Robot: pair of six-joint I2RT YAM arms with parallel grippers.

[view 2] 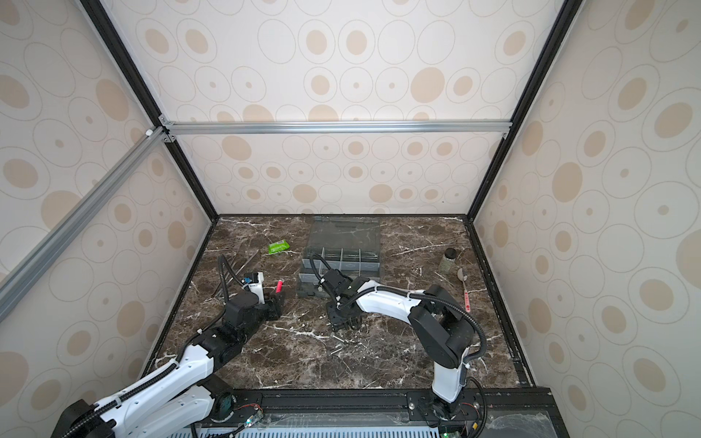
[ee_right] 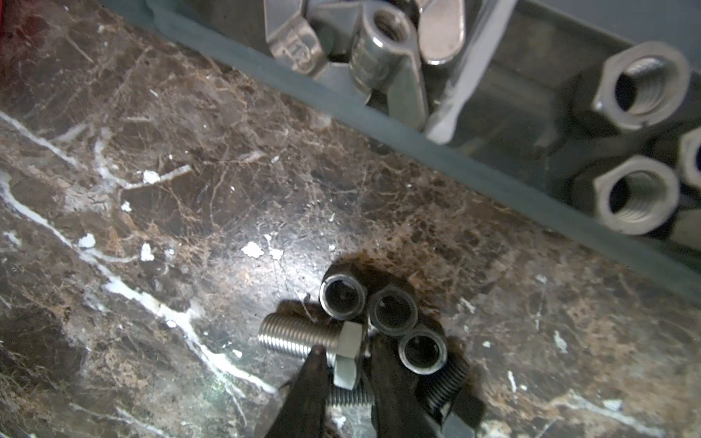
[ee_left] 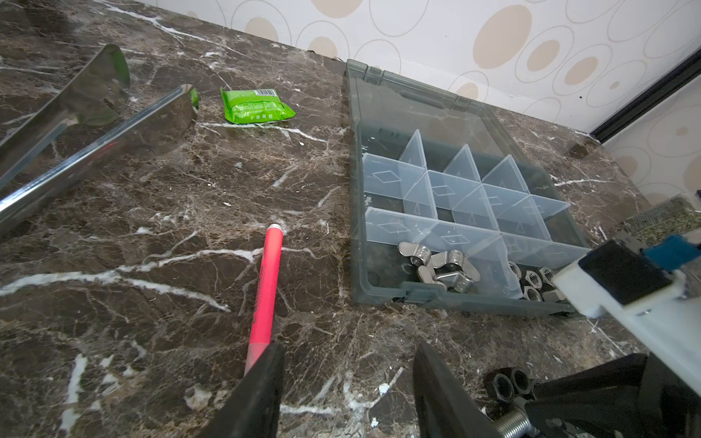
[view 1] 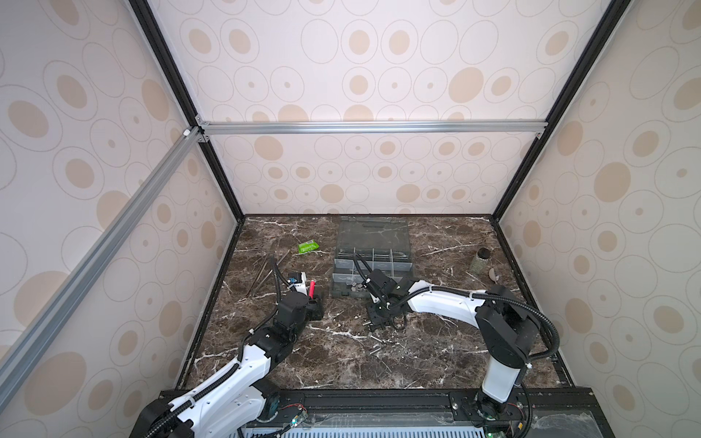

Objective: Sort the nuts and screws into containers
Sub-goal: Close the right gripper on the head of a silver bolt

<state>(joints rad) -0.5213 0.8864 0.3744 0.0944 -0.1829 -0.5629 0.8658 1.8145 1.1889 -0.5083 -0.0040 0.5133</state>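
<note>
Your right gripper (ee_right: 347,359) stands narrow-jawed astride the hex head of a silver bolt (ee_right: 296,337) on the marble table (ee_right: 189,189); you cannot tell if it pinches. Three dark hex nuts (ee_right: 392,313) lie just beside the bolt. In both top views the organiser box (view 1: 373,261) lies at that gripper's twelve o'clock. Your left gripper (ee_left: 348,350) gapes, empty.

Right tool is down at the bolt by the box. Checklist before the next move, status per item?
1. The right tool straddles the bolt at its head: ok.
2. Grip fully closed: cannot tell.
3. The dark nuts clear of the grip: not ok, three crowd it.
4. The box lid open: ok.
5. Free compartment for it: ok, only wing nuts and hex nuts show inside.
6. The left tool open, empty: ok.
</note>
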